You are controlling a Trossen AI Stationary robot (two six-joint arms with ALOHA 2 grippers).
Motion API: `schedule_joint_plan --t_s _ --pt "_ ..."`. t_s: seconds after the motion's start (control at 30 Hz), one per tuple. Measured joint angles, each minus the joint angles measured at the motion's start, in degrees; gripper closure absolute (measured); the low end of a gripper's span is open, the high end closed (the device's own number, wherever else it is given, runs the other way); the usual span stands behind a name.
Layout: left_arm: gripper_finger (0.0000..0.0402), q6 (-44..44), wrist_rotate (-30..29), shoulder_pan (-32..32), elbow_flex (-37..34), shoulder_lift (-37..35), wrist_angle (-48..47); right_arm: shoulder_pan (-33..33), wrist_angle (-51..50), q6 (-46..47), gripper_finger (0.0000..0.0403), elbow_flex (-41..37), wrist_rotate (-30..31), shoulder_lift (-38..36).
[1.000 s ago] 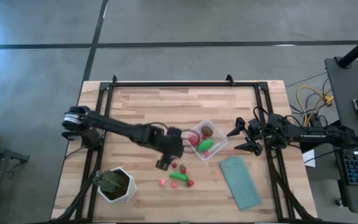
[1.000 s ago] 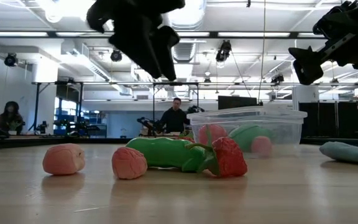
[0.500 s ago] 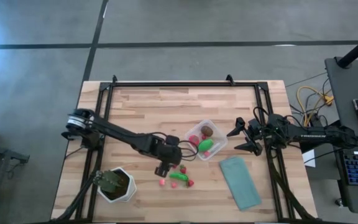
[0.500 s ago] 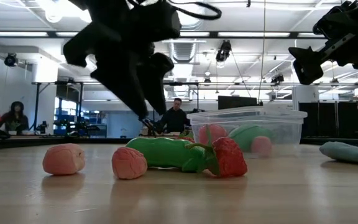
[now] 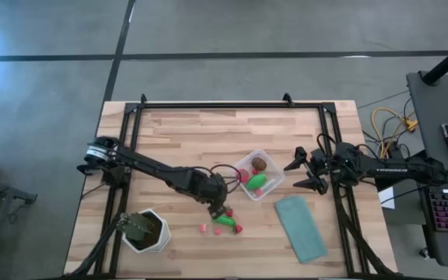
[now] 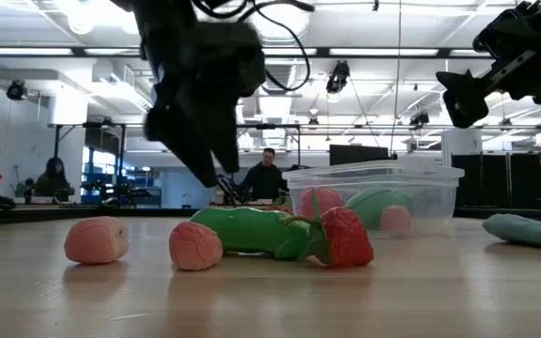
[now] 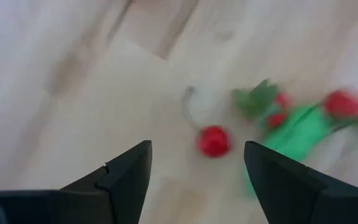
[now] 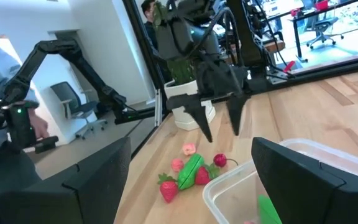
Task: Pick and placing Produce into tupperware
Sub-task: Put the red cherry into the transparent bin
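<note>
From my seat: pink pieces (image 6: 97, 240), a green pod (image 6: 252, 232) and strawberries (image 6: 346, 237) lie loose on the table; my left gripper (image 7: 194, 163) hangs open and empty above a cherry (image 7: 214, 140). The tub (image 5: 260, 174) holds about four pieces. My right gripper (image 5: 298, 172) waits open beside it. The left wrist view is blurred, hiding detail

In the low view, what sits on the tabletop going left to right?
Pink rounded toy piece → second pink rounded piece → long green toy vegetable → red strawberry → clear plastic tupperware → teal cloth.
</note>
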Motion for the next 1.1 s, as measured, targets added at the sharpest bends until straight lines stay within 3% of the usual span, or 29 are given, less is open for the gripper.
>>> schedule_joint_plan --t_s 0.13,0.4,0.67,0.83,1.1 --pt "0.0160 -14.67 0.62 -0.12 -0.65 0.08 1.13 -0.01 -0.01 0.00 0.0077 0.00 0.01 0.02" --pt "0.0163 -24.47 -1.23 -0.38 -0.45 0.09 1.24 0.01 0.01 0.00 0.0077 0.00 0.01 0.02" --pt "0.0219 -37.57 -0.89 -1.98 -0.25 0.42 -2.40 0.01 0.01 0.00 0.0077 0.00 -0.01 0.02" --pt "0.0228 -39.15 -2.41 -1.90 1.29 0.42 0.79 0.00 0.01 0.00 0.0077 0.00 0.00 0.02" --pt "0.0196 -39.09 -3.58 -2.12 1.23 2.76 2.65 -0.01 0.01 0.00 0.0077 0.00 0.01 0.02"
